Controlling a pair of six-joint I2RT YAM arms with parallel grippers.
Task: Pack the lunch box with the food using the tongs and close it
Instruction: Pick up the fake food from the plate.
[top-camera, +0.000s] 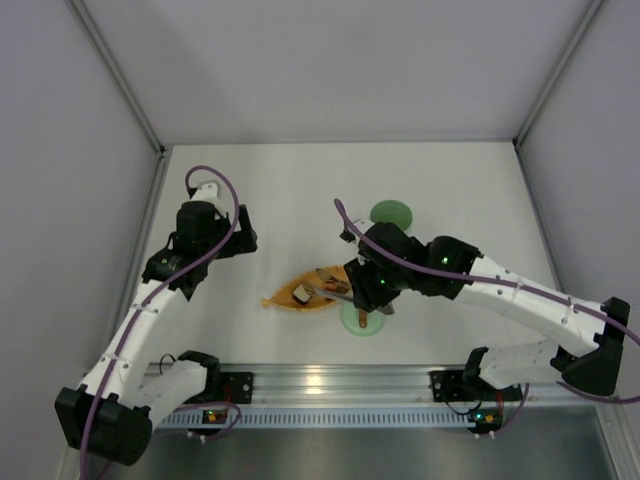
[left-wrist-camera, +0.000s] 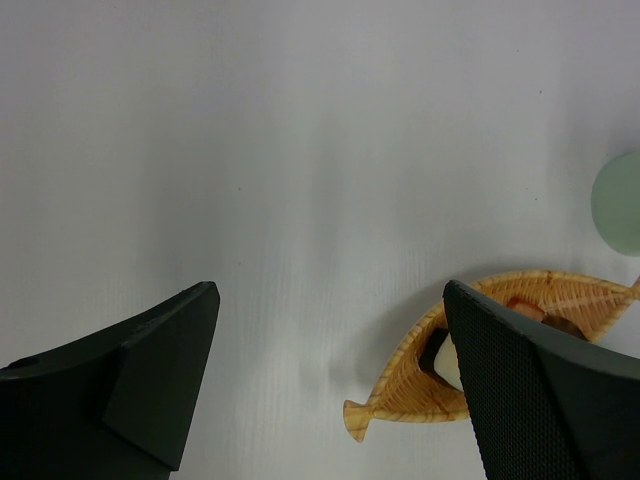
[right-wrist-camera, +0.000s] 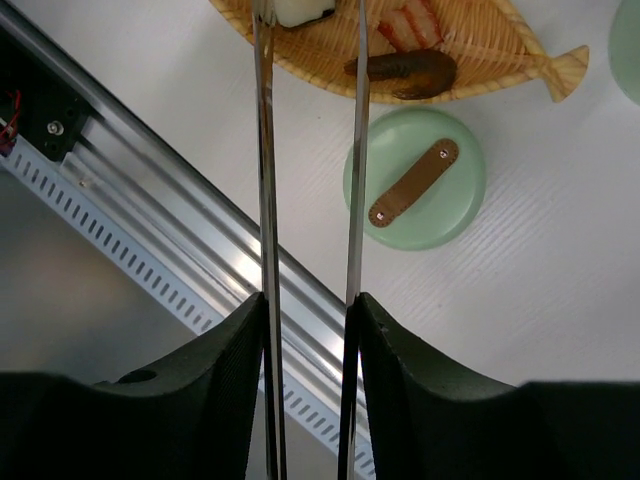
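Grey tongs (right-wrist-camera: 265, 180) gripped by right jaws, left jaws apart, overhead half-hides lid (right-wrist-camera: 415, 180).

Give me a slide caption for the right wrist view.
Right gripper holds tongs reaching over the orange dish of food, green lid beside it.

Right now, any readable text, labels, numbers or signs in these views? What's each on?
None readable. The green lid, its brown handle, the wicker leaf dish, the tongs and the aluminium rail carry no markings.
The board by the left arm's base shows only lights; any print there is too small to read.
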